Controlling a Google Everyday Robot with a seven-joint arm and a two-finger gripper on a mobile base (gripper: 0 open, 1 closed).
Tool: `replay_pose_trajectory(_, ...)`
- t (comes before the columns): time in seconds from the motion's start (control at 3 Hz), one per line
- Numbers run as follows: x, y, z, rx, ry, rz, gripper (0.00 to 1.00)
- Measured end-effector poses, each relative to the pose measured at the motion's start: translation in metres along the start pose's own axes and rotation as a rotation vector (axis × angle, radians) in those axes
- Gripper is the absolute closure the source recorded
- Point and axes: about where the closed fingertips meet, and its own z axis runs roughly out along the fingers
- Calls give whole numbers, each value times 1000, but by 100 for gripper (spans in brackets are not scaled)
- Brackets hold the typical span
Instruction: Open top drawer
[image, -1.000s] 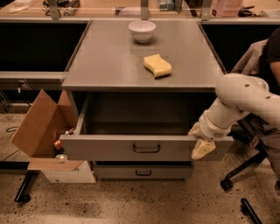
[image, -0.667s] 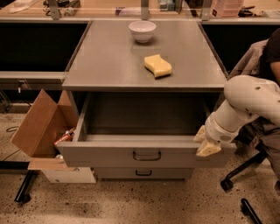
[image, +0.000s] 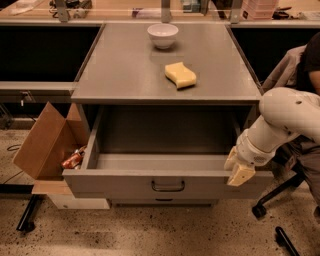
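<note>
Camera view — gripper (image: 239, 170) at front corner of top drawer (image: 110, 183) — arm cropped.

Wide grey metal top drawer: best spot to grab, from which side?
Small black loop handle at the centre of the wide grey metal top drawer's front, approached head-on: the loop stands off the flat panel, and a centred pull likely won't skew it. The gripper sits at the front's right end.

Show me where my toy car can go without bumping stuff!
The tabletop is bare left of the bowl and sponge, and along its front edge. The open top drawer looks bare inside. It is crowded at the drawer's right front corner, where the gripper sits.
</note>
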Motion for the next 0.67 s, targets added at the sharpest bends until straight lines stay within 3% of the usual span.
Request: replay_pose_trajectory(0.67, 0, 0, 0, 0, 0, 0, 57)
